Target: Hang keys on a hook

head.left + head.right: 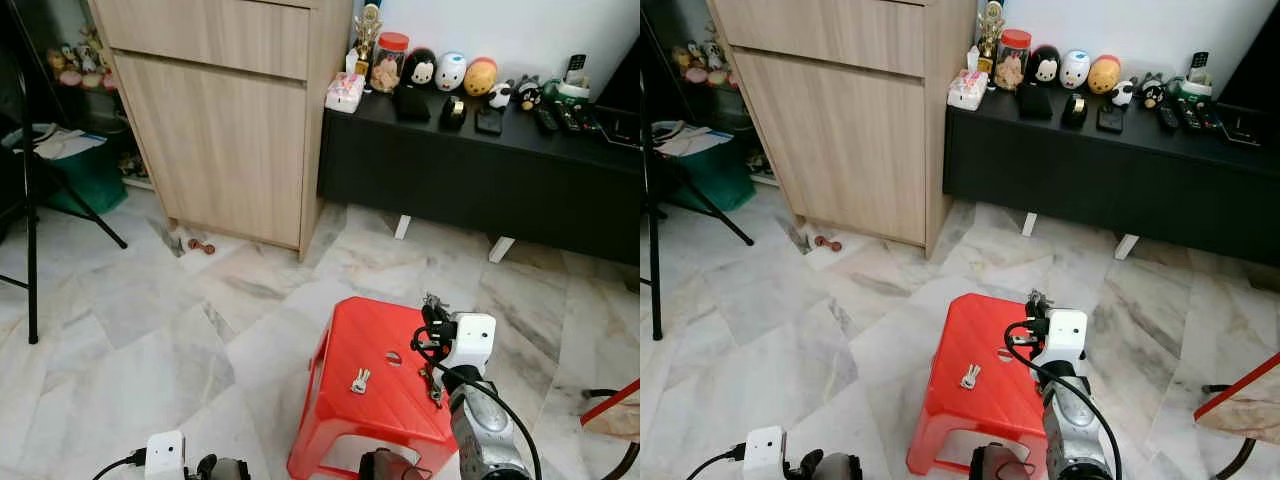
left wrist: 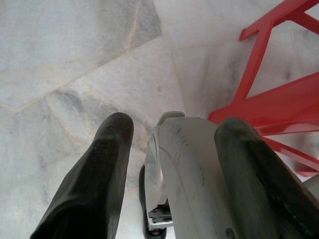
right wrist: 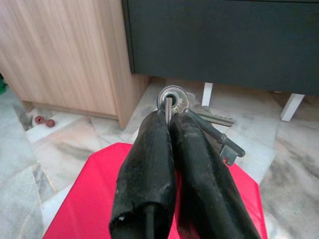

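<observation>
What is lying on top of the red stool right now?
A small set of keys lies on the red stool, near a hole in its seat. The right gripper, above the stool's right side, pinches another key bunch. That arm covers the seat's right edge.

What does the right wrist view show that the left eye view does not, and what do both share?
Right wrist view alone: close up, the right pincer is shut on a bunch of keys, the key ring pinched between its fingertips.

Left eye view alone: a second set of keys lying on the stool top, the toys and jar on the black cabinet, and a folding chair.

Both: the red stool, the wooden cupboard, the black cabinet and the marble floor.
</observation>
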Motion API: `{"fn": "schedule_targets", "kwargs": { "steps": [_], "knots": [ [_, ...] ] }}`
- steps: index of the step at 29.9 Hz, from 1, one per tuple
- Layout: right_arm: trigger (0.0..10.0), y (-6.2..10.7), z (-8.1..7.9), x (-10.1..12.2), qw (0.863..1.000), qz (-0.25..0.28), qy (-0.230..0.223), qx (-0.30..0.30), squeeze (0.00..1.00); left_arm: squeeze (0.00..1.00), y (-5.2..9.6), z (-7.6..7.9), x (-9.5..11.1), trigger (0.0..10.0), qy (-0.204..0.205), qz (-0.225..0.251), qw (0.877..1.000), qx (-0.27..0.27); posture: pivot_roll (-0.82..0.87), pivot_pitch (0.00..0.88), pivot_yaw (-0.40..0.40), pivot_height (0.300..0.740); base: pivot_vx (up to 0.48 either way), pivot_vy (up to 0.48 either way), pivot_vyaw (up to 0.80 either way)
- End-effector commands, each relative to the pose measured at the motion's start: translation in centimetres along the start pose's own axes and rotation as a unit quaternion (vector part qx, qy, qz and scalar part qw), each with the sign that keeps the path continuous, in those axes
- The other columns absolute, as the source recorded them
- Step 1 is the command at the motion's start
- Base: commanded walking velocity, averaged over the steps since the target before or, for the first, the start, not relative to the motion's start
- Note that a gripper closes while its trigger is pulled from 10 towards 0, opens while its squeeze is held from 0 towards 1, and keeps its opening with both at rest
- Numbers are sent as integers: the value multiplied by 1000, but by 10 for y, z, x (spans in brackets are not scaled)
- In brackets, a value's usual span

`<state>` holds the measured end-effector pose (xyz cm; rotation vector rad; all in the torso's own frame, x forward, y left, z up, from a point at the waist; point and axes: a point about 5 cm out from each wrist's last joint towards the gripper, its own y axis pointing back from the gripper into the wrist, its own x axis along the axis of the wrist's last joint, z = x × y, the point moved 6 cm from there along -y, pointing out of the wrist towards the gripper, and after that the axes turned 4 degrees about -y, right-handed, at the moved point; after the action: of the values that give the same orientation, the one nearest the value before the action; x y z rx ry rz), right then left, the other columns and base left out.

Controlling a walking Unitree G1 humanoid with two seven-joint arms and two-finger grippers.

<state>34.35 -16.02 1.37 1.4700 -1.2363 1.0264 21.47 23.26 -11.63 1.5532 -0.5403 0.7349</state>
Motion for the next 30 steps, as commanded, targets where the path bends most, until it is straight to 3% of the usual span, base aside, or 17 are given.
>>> {"fn": "schedule_targets", "kwargs": {
  "steps": [1,26,30],
  "knots": [
    [10000,0,7,4,1000,7,3,-11,0,0,2,5,-13,10000,1,-23,1000,-4,72,0,-108,633,0,0,0],
    [10000,-7,9,9,1000,3,-11,-27,0,0,2,7,-14,10000,9,-27,1000,-5,83,0,-108,633,0,0,0],
    [10000,-9,9,11,1000,4,-13,-26,0,0,2,8,-14,10000,12,-26,1000,-5,80,0,-107,633,-294,0,0]
  ]
}}
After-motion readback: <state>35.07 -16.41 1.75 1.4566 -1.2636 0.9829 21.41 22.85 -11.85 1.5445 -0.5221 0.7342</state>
